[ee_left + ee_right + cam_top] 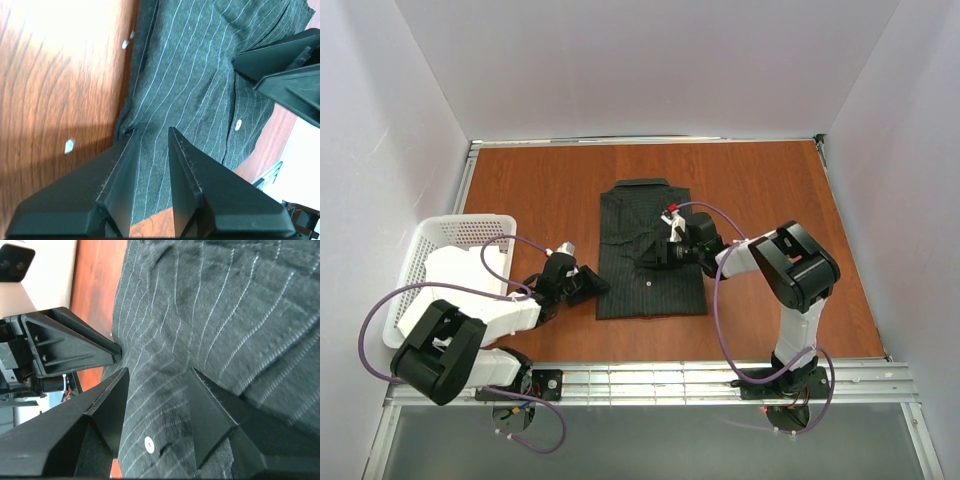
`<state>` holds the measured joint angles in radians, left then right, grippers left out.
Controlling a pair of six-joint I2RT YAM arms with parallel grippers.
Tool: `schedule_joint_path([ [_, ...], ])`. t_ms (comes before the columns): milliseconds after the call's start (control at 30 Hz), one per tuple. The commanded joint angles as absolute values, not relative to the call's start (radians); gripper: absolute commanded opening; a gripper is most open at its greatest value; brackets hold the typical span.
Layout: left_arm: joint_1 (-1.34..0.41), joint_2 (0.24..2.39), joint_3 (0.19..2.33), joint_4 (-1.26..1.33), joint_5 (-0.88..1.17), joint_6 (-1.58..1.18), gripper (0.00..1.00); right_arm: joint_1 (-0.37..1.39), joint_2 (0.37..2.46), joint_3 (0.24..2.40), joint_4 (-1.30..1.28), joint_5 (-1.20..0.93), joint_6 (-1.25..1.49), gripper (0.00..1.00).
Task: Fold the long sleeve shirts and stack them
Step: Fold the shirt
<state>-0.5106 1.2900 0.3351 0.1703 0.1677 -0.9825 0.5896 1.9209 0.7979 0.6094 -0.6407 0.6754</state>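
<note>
Lying folded into a rectangle at the middle of the reddish-brown wooden table, the dark charcoal pinstriped long sleeve shirt has open wood on every side. The left gripper sits at its lower left edge, fingers narrowly apart over the cloth; whether they pinch it cannot be told. The right gripper is open over the fabric near the shirt's centre. A white perforated plastic basket stands at the table's left edge, apart from the shirt.
</note>
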Motion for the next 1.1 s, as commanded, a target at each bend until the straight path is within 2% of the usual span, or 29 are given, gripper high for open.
schedule_joint_path([
  [0,-0.514,1.244,0.288,0.068,0.124,-0.983,0.24,0.568,1.834,0.759,0.611,-0.637,0.655,0.45],
  [267,-0.514,1.123,0.310,-0.034,0.100,-0.954,0.24,0.670,1.690,0.756,0.580,-0.661,0.721,0.46],
  [433,-0.514,1.129,0.307,-0.034,0.106,-0.963,0.24,0.759,1.758,0.707,0.651,-0.632,0.742,0.46],
  [667,-0.514,1.045,0.334,-0.095,0.095,-0.959,0.25,0.759,1.876,0.634,0.755,-0.633,0.764,0.46],
  [900,-0.515,0.950,0.413,-0.207,0.138,-0.916,0.37,0.762,1.688,0.600,0.733,-0.672,0.764,0.46],
  [1067,-0.517,0.916,0.417,-0.255,0.212,-0.917,0.38,0.821,1.628,0.539,0.735,-0.657,0.787,0.46],
])
